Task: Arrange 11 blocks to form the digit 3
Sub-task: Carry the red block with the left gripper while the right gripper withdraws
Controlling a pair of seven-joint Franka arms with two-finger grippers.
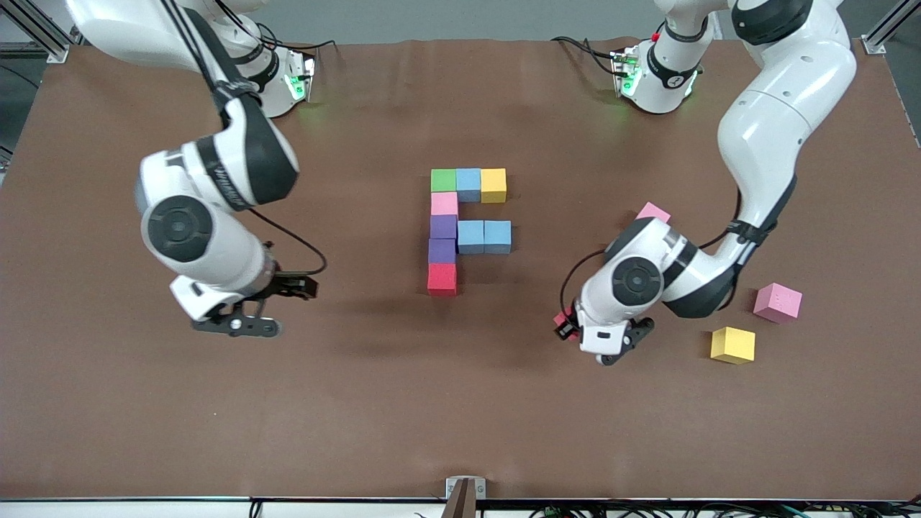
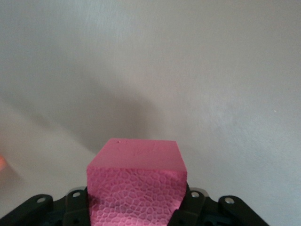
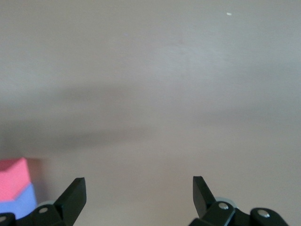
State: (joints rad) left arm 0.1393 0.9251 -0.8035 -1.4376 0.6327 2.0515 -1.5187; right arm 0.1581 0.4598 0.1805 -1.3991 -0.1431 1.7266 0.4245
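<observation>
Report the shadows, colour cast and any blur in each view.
Front view: even light, with soft shadows on the table under both arms and beside the digit 3. Left wrist view: washed-out cast makes the table look grey; the held red block shows pink, sharp, with a shadow streak above it. Right wrist view: open right gripper crisp, with faint shadow bands.

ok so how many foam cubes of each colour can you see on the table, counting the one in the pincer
green foam cubes: 1
light blue: 3
yellow: 2
pink: 3
purple: 2
red: 2, one in left pincer
total: 13
</observation>
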